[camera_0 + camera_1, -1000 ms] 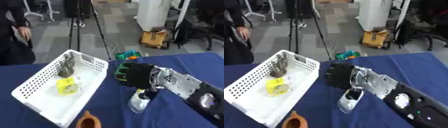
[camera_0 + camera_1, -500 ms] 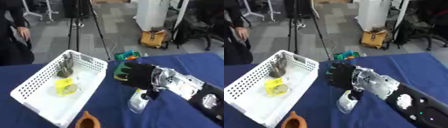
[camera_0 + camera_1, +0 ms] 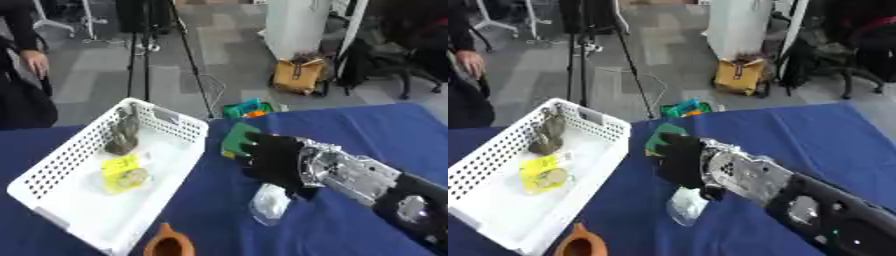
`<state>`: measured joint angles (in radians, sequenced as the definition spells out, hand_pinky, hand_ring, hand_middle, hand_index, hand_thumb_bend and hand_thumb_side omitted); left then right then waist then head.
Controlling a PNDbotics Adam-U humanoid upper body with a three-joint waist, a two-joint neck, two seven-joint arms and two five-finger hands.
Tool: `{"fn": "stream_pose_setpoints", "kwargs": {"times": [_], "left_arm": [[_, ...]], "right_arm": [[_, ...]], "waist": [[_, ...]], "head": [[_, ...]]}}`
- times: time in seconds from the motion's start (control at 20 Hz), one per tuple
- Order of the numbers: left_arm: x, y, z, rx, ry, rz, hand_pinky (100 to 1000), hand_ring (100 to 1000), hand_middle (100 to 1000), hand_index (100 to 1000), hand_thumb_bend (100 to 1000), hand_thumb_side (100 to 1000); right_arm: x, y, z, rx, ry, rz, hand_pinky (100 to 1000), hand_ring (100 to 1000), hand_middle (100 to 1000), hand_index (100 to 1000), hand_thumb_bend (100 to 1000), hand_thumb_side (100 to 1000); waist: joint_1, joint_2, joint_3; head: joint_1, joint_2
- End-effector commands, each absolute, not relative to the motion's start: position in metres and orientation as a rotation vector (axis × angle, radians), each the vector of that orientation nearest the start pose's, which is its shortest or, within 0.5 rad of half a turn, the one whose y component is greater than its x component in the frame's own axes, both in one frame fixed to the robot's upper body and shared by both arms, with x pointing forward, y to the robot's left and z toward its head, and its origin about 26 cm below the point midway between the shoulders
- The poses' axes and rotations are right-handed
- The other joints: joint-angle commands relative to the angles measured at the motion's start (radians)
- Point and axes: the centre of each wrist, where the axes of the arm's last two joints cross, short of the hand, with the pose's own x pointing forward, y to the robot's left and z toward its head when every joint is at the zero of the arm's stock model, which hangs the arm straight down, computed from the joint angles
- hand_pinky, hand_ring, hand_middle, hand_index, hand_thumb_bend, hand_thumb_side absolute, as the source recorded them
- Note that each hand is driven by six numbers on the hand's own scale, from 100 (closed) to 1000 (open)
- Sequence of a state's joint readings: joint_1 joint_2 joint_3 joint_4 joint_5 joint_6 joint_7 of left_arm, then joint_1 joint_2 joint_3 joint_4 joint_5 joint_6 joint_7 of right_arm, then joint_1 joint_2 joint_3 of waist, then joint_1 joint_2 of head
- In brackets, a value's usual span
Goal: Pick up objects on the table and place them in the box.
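Note:
My right hand [image 3: 278, 161], black with a silver wrist, reaches in from the lower right and hovers low over the blue table [image 3: 376, 130]. Its fingers stretch left, spread and relaxed, with the tips over a flat green object [image 3: 236, 137] beside the basket. Just below the hand lies a crumpled clear plastic thing [image 3: 269, 204], close to the thumb; I cannot tell whether they touch. The white perforated basket [image 3: 166, 118] stands at the left. It holds a grey-brown lump [image 3: 122, 135] and a yellow packet [image 3: 122, 173]. My left hand is out of sight.
A brown clay pot [image 3: 168, 245] stands at the front edge, next to the basket's near corner. A green and orange item [image 3: 246, 108] lies on the floor beyond the table's far edge. Bare blue cloth stretches to the right.
Hardly anything differs: my right hand stays over the green object and the clear plastic thing, with only a slight drift.

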<state>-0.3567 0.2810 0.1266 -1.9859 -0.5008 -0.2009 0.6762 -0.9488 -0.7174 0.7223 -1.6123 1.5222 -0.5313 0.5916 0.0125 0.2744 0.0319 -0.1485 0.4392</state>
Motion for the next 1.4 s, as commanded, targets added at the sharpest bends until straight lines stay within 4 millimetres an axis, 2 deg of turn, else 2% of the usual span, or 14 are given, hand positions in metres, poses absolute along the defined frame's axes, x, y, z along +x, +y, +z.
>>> {"fn": "stream_pose_setpoints", "kwargs": {"times": [0.05, 0.3, 1.4], "left_arm": [[0.303, 0.282, 0.227, -1.253, 3.145, -0.289, 744, 764, 842, 786, 100, 1000], [0.303, 0.281, 0.227, -1.251, 3.145, -0.289, 744, 763, 843, 785, 100, 1000], [0.304, 0.279, 0.23, -1.23, 3.142, -0.293, 743, 761, 844, 783, 100, 1000]], "right_arm": [[0.375, -0.176, 0.254, -1.527, 0.056, 3.103, 1000, 1000, 1000, 1000, 478, 478], [0.376, -0.177, 0.252, -1.521, 0.083, 3.111, 1000, 1000, 1000, 1000, 484, 480], [0.387, -0.19, 0.236, -1.408, 0.139, 3.107, 1000, 1000, 1000, 1000, 503, 516]], "waist": [[-0.005, -0.012, 0.001], [-0.014, -0.007, 0.005], [-0.023, 0.024, 0.039]], "head": [[-0.005, -0.005], [-0.009, -0.009], [-0.061, -0.045]]}}
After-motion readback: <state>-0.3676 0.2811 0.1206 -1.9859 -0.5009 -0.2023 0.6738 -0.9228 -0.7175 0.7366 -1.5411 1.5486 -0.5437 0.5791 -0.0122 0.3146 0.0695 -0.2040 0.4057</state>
